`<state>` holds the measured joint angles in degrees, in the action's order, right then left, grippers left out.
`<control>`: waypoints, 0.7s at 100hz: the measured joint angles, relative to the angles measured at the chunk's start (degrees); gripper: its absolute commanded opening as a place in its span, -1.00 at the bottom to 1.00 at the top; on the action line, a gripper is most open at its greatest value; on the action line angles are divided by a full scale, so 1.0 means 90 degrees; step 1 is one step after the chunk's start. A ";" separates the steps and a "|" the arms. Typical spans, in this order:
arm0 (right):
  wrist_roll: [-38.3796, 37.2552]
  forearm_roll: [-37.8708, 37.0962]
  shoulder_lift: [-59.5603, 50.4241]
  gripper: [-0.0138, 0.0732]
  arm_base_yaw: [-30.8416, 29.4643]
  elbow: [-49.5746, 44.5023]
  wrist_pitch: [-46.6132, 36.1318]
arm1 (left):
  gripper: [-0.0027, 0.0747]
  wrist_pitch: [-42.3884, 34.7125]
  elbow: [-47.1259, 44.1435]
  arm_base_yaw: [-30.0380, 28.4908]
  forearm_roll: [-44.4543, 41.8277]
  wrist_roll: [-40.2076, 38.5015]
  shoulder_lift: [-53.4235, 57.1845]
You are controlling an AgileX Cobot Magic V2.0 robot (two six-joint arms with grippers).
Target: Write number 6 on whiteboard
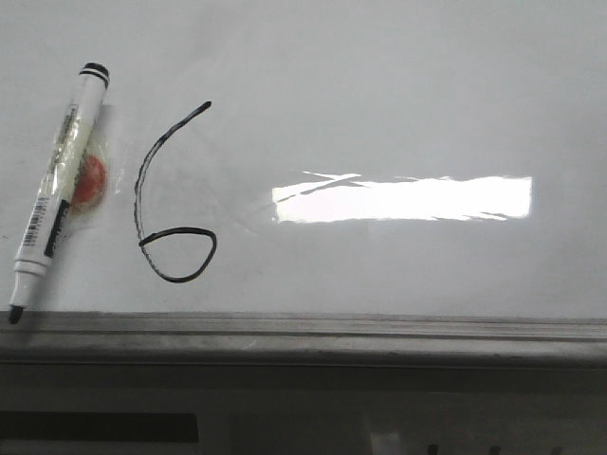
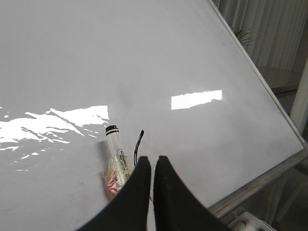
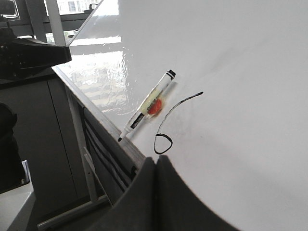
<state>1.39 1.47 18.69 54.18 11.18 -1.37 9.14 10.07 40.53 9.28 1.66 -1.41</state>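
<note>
The whiteboard (image 1: 398, 95) fills the front view. The number 6 (image 1: 137, 204), a thin black line with a closed loop at its lower end, is drawn on its left part. An uncapped black-tipped marker (image 1: 62, 185) lies just left of the 6, its tip by the grey rail (image 1: 303, 332). Neither gripper shows in the front view. My left gripper (image 2: 153, 159) is slightly open and empty, above the board near the marker (image 2: 118, 154) and the top of the 6 (image 2: 139, 139). My right gripper (image 3: 155, 160) is shut and empty, off the board's edge near the 6 (image 3: 171, 109).
A red-orange round blob (image 1: 88, 180) sits under the marker's barrel. A bright rectangular light reflection (image 1: 403, 199) lies right of the 6. Beyond the board's edge the right wrist view shows a dark cabinet (image 3: 33, 120) and a metal frame.
</note>
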 measured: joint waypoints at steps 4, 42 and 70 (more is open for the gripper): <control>0.0011 0.0000 0.0000 -0.83 0.0000 0.0000 0.0000 | -0.98 0.0000 0.0000 0.0000 0.0000 0.0000 0.0000; 0.0011 -0.0011 0.0000 -0.83 0.0000 0.0000 0.0000 | -0.98 0.0008 -0.0025 -0.0014 -0.0079 0.0000 0.0000; 0.0011 -0.0011 0.0000 -0.83 0.0000 0.0000 0.0000 | -0.98 0.0197 -0.0080 -0.1531 -0.0688 0.0000 0.0000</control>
<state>1.48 1.37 18.69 54.18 11.18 -1.37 10.92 9.35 26.75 3.09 1.66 -1.41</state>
